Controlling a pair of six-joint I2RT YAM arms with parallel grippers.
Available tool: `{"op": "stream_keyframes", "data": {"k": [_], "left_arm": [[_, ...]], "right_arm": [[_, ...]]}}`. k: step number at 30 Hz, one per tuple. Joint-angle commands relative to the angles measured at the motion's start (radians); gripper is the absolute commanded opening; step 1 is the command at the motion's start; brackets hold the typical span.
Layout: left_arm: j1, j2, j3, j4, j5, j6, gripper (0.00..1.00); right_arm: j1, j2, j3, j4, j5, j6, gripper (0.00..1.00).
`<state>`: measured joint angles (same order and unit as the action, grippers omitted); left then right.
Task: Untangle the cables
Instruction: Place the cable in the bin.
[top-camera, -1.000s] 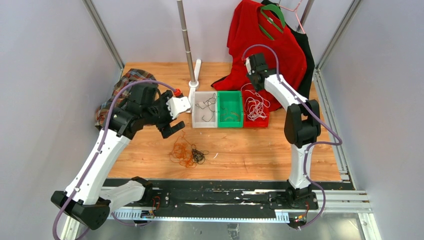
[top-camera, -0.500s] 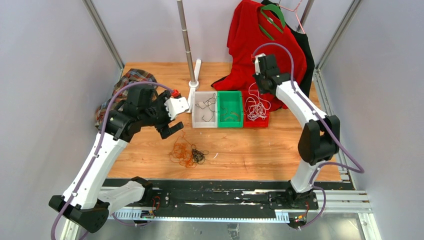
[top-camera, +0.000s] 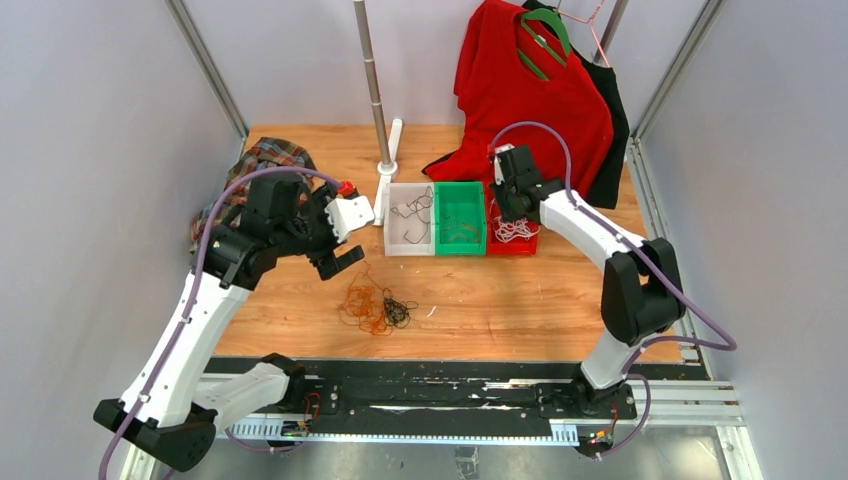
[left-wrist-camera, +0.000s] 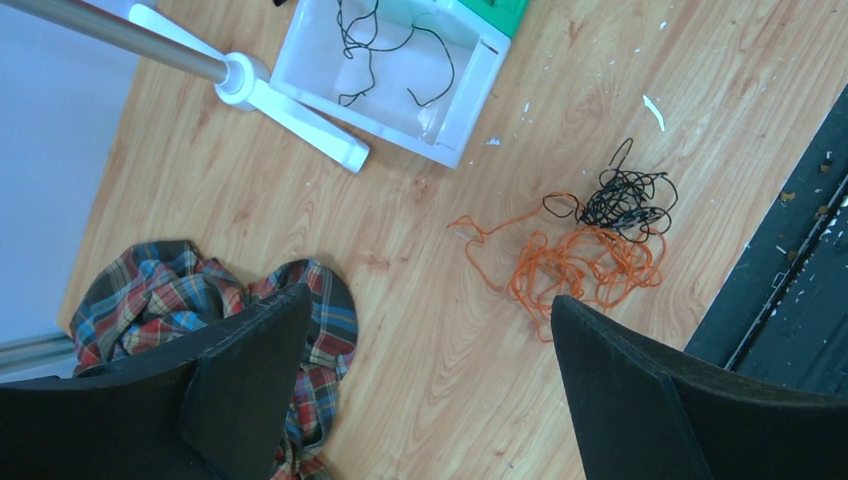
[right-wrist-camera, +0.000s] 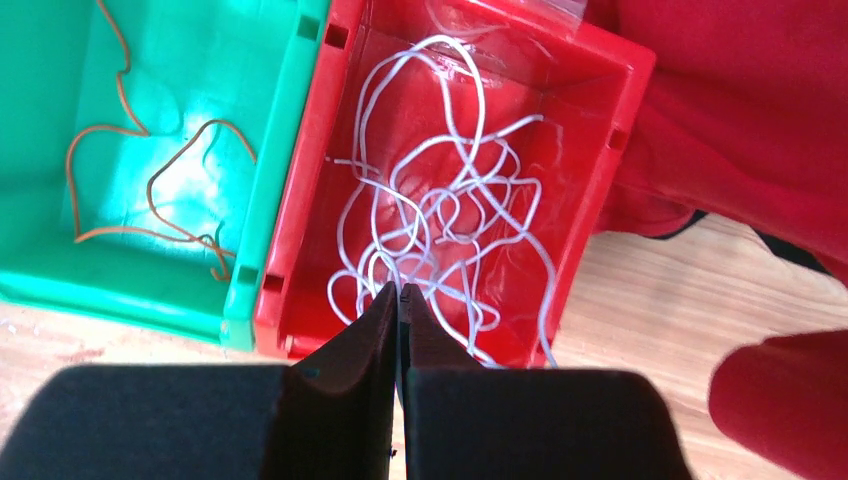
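Note:
A tangle of orange cable (top-camera: 362, 305) and black cable (top-camera: 398, 313) lies on the wooden table; the left wrist view shows the orange (left-wrist-camera: 585, 265) and black (left-wrist-camera: 628, 195) parts too. My left gripper (top-camera: 335, 245) hangs open and empty above the table, up and left of the tangle (left-wrist-camera: 430, 297). My right gripper (top-camera: 508, 205) is shut (right-wrist-camera: 400, 290) on the white cable (right-wrist-camera: 440, 210), which lies looped in the red bin (right-wrist-camera: 300, 180). The green bin (right-wrist-camera: 250, 260) holds an orange-brown cable (right-wrist-camera: 150, 180). The white bin (left-wrist-camera: 460, 100) holds a black cable (left-wrist-camera: 400, 55).
The three bins stand in a row at mid-table (top-camera: 392, 240). A plaid cloth (top-camera: 255, 165) lies at the left edge. A metal pole on a white stand (top-camera: 385, 165) rises behind the white bin. A red garment (top-camera: 530, 90) hangs behind the red bin.
My right gripper has shut on the white cable and moved toward the front of the table. My left arm has drifted slightly left, still open.

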<state>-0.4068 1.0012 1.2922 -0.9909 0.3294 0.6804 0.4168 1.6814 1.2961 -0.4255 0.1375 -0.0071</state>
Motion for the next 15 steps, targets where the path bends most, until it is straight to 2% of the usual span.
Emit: {"op": "stream_keyframes", "data": {"k": [1,7,10,15], "left_arm": [[0.009,-0.013,0.030,-0.008,0.012,-0.004,0.94],[0.008,0.004,0.008,-0.008,0.006,0.006,0.94],[0.009,0.021,-0.008,-0.009,-0.018,0.023,0.98],[0.022,0.067,-0.026,-0.006,-0.041,0.054,0.98]], "right_arm": [[-0.002,0.083,0.021,0.059,0.028,0.026,0.01],[-0.026,0.199,0.091,0.084,0.012,0.036,0.01],[-0.036,0.216,0.100,0.091,0.000,0.054,0.02],[-0.039,0.132,0.079,0.117,-0.018,0.080,0.32]]}}
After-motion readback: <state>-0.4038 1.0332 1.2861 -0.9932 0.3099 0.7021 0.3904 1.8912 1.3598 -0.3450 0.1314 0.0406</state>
